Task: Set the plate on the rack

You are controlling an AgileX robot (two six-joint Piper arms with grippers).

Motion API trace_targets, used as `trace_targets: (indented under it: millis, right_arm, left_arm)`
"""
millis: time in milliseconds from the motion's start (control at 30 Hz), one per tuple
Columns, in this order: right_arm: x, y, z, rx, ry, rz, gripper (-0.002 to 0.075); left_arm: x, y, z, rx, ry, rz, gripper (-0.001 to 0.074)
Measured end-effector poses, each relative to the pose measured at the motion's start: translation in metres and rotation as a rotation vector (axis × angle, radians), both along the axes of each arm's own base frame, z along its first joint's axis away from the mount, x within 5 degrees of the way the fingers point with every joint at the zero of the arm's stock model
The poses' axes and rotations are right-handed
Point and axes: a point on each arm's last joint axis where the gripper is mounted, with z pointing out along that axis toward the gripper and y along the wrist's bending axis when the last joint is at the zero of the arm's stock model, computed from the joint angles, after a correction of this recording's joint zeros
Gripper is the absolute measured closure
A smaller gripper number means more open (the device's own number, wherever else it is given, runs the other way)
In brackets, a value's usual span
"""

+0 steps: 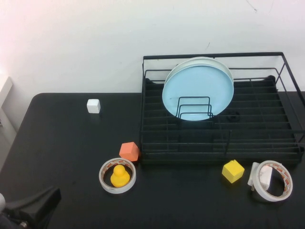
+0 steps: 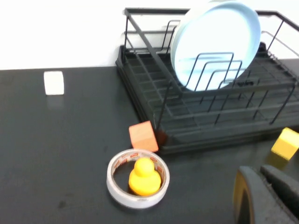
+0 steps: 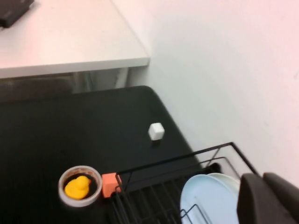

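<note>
Left end effector (image 1: 33,210) is held well above the near left corner of the counter (image 1: 62,143), well apart from everything on it; in its own wrist view the dark fingers (image 2: 268,196) lie close together with nothing between them, so it reads as closed and empty. Right end effector (image 3: 271,198) shows only as a dark edge in its wrist view, raised over the rack's far left end, and it is closed and empty (it does not appear in the high view at all).

The plate (image 1: 198,90) stands on edge inside the rack (image 1: 221,143), leaning against the upright wire loops (image 1: 194,107) at the rack's middle left. A white plate (image 1: 190,62) stands right behind it, only its rim peeking out.

On the counter in front of the rack lie an orange cube (image 1: 129,151) touching the rack's near left corner, a tape roll (image 1: 117,175) with a yellow duck (image 1: 120,176) inside its ring, a yellow cube (image 1: 232,171), and a second tape roll (image 1: 273,180) with a white plug (image 1: 259,177) at its left side. A white cube (image 1: 93,106) sits alone toward the far left.
</note>
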Motion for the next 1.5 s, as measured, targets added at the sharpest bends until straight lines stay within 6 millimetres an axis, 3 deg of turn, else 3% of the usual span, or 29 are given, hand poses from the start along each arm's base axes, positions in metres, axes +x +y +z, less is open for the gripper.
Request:
trace_targets:
  millis: [233,467,700,833,1067,1300,1500]
  right_arm:
    - [-0.107,0.007,-0.001,0.023,-0.277,-0.147,0.0718]
    - [-0.201,0.01,-0.023,0.081,-0.504,-0.312,0.0718]
    - [-0.258,0.01,-0.053,0.164,-0.621,-0.404,0.072]
    - [-0.269,0.013,-0.065,0.167,-0.619,-0.391,0.0722]
    - [-0.26,0.018,-0.102,0.141,-0.421,-0.307,0.0725]
    - [-0.236,0.004,-0.134,0.167,-0.354,-0.478,0.0726]
    - [-0.224,-0.012,-0.144,0.186,-0.403,-0.67,0.0726]
  left_arm:
    - [0.0,0.001,-0.005,0.016,0.006,-0.001,0.0736]
    - [0.0,0.001,-0.005,0.016,0.006,-0.001,0.0736]
    - [0.0,0.001,-0.005,0.016,0.006,-0.001,0.0736]
    - [0.0,0.001,-0.005,0.016,0.006,-0.001,0.0736]
    - [0.0,0.001,-0.005,0.016,0.006,-0.001,0.0736]
    - [0.0,0.001,-0.005,0.016,0.006,-0.001,0.0736]
    - [0.0,0.001,-0.005,0.014,0.007,-0.001,0.0736]
